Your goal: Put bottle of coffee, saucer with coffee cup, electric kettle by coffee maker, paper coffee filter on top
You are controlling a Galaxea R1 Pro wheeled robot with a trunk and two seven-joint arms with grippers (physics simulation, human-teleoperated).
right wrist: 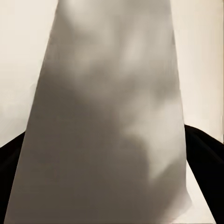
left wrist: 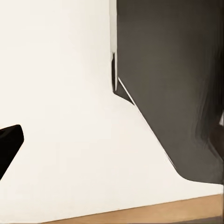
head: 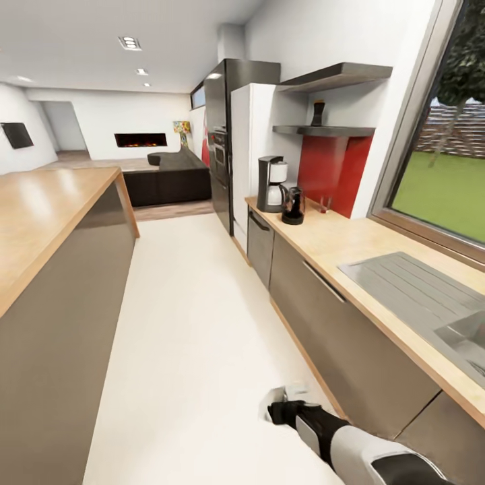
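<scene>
The right tool grips a paper coffee filter; beside the coffee maker on the tabletop stands the electric kettle.

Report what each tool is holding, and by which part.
The right tool grips a white paper coffee filter, seemingly by one edge, between its fingers. Whether the left tool holds anything cannot be told.
</scene>
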